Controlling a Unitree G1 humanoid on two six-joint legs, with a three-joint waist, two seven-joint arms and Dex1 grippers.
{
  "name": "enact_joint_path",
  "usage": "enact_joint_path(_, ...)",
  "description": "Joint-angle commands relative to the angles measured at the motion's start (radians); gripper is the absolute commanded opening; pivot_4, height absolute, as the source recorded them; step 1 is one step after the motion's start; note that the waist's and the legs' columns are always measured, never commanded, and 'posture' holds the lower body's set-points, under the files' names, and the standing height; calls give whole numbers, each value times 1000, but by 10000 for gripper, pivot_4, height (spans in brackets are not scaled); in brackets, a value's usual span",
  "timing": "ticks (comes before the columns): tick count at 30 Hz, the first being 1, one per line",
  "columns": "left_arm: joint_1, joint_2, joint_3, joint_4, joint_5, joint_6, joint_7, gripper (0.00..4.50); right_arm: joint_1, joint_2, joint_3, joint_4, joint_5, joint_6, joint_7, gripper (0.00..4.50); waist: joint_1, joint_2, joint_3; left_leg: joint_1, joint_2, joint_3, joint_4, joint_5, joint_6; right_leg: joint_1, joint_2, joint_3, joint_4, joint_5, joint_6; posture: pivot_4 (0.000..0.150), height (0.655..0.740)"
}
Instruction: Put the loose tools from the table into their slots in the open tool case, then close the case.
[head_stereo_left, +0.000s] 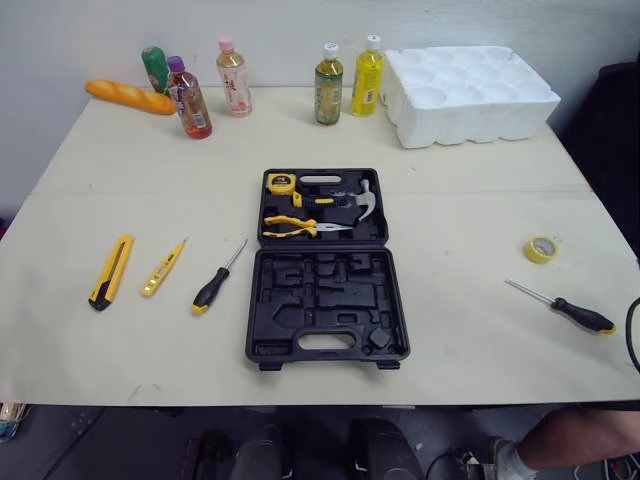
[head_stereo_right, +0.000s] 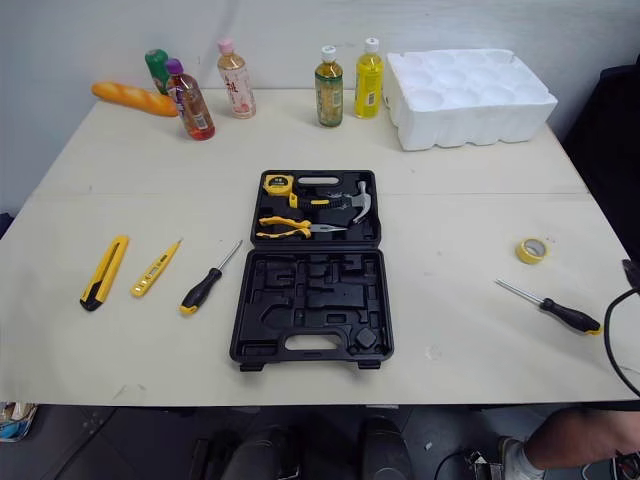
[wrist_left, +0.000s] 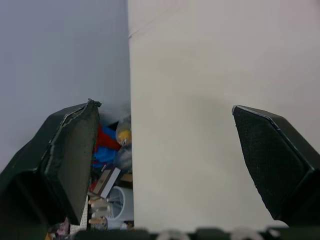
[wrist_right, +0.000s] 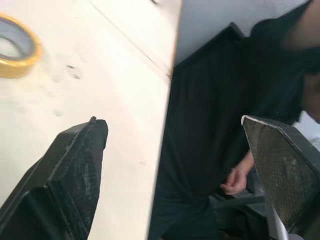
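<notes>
Table: pale table top (head_stereo_left: 480, 300) under a light wall, with the open tool case (head_stereo_left: 325, 320) lying flat at its middle.
Case, far half: you see the tape measure (head_stereo_left: 281, 183), hammer (head_stereo_left: 350, 199) and pliers (head_stereo_left: 295, 226) seated in their slots.
Case, near half: black moulded recesses, black on black, but you can still tell the slot shapes apart.
Left of case: utility knife (head_stereo_left: 111, 271), tester pen (head_stereo_left: 163, 267) and short screwdriver (head_stereo_left: 217, 280) lie side by side, apart from each other. The short screwdriver is nearest the case.
Right of case: tape roll (head_stereo_left: 541, 248) and long screwdriver (head_stereo_left: 565, 308) lie near the table's right edge, well apart from the case.
Far edge: a row of bottles (head_stereo_left: 329, 84), a bread loaf (head_stereo_left: 128, 97) and a white foam tray (head_stereo_left: 470, 125).
Left arm: your left gripper (wrist_left: 164, 105) has its fingers spread wide and holds nothing. It hangs over the table's edge with bare top between the fingers. You cannot tell how far it is from the utility knife.
Right arm: your right gripper (wrist_right: 170, 120) is also spread wide and holds nothing, straddling the table's edge. The tape roll lies near it on the top, cut off by the frame and outside the fingers.
Hard to make out: a jumble of coloured items (wrist_left: 112, 155) beyond the edge by the left gripper.
Cut off: a person's hand (wrist_right: 235, 180) against dark clothing beyond the right edge, and a person's leg (head_stereo_left: 570, 440) at the near right corner.
</notes>
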Motion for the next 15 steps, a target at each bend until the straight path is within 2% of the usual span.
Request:
enact_joint_path(1,19,-6,34,-66,-27,24,-4,44775,5,-2,-24,-60,50,13,44,45000,0,0,0,0,0,0,0,0,0,0,0,0,0,0,0,1500,7400)
enact_joint_path(5,28,-54,15,-242,-52,93,-23,44775,13,49,-5,-210,110,88,99,45000,2,0,0,0,0,0,1,0,0,1,0,2,1,0,0,1500,7400)
enact_joint_path(10,44,-132,-50,-552,-81,257,-43,44775,60,149,59,-538,217,308,173,45000,8,0,0,-1,1,-3,2,0,0,1,0,4,3,0,0,1500,7400)
enact_joint_path(15,34,-163,-134,-767,-135,427,-109,44775,75,182,111,-691,254,449,214,45000,16,0,0,-3,0,-3,4,0,0,1,0,3,4,0,0,1500,7400)
